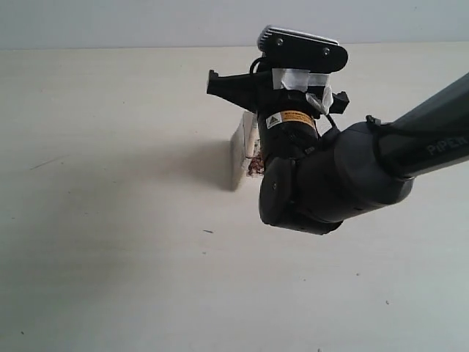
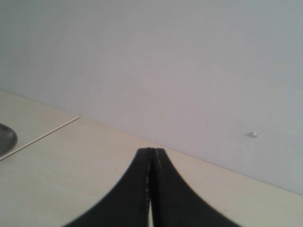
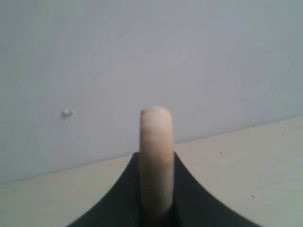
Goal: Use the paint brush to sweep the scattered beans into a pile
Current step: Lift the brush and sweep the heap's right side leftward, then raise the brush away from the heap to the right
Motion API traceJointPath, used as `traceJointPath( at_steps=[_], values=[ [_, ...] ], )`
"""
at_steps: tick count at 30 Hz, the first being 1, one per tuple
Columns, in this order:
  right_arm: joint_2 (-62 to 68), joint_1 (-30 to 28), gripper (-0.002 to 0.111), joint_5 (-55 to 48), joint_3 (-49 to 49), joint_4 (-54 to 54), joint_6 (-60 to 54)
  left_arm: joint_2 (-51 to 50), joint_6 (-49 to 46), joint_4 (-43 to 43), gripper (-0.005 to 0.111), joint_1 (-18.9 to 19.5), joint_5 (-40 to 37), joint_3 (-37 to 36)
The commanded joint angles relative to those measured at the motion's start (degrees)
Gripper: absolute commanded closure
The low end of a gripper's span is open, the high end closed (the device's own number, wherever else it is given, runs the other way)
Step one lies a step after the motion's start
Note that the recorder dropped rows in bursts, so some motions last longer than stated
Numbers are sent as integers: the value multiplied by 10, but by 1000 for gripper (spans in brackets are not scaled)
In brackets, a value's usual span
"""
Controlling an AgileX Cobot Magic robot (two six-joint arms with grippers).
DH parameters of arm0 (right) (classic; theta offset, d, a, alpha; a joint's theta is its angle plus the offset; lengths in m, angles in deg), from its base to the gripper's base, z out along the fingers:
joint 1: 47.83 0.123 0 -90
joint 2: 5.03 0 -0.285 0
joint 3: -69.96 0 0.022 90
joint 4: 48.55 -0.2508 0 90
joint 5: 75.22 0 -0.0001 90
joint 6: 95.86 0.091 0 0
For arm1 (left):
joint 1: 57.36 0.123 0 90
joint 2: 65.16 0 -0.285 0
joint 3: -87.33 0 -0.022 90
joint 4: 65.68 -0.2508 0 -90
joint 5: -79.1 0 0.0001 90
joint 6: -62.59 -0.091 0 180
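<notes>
Bare lab-style test bench: plain pale tabletop (image 1: 110, 279), blank grey-white wall (image 1: 110, 22), black robot arms (image 1: 352, 176).

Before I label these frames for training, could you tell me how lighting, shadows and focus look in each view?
Exterior view: soft, even light, no glare, a faint diffuse shadow on the table left of the paint brush. Right wrist view: the brush handle sits close and blurred. Left wrist view: the shut left hand is dark, with little detail.

one paint brush (image 1: 238, 158), one small pile (image 1: 254, 168), two robot arms (image 1: 352, 176) and one metal dish (image 2: 5, 139).
</notes>
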Motion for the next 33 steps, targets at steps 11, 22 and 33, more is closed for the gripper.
traceJointPath(
  at_steps=[11, 22, 33],
  values=[
    [-198, 1, 108, -2, 24, -121, -336, 3, -1, 0, 107, -1, 3, -2],
    [-216, -16, 108, 8, 111, -132, -376, 3, -1, 0, 107, -1, 3, -2],
    [-120, -43, 108, -12, 137, -69, -181, 3, -1, 0, 107, -1, 3, -2]
  ],
)
